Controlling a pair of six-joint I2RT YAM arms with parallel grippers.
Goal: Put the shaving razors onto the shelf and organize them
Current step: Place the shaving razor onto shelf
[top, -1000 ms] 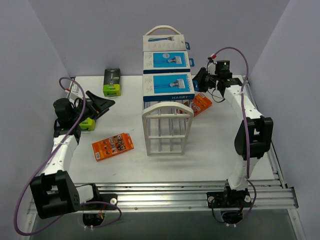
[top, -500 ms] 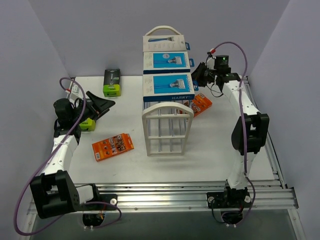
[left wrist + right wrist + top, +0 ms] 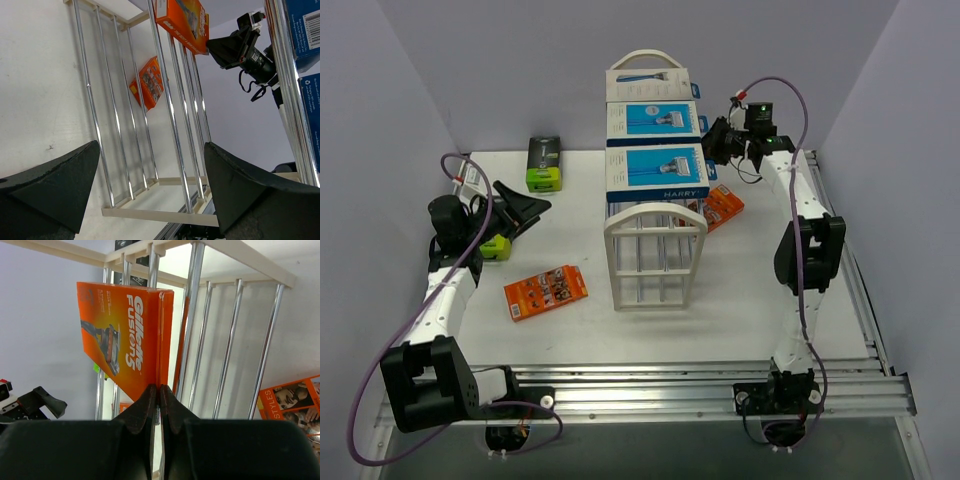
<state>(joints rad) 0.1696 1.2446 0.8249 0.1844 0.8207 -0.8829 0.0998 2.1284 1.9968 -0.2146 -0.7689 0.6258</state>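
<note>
The right gripper, upper right in the overhead view, is pinched shut, its tips at the orange Gillette Fusion5 box (against the shelf bars). The left gripper gapes empty.

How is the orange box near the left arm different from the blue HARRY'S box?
The orange box lies flat on the table; the blue HARRY'S box rests atop the shelf. The orange box lies askew; the blue one sits square to the shelf. Both are flat razor boxes.
</note>
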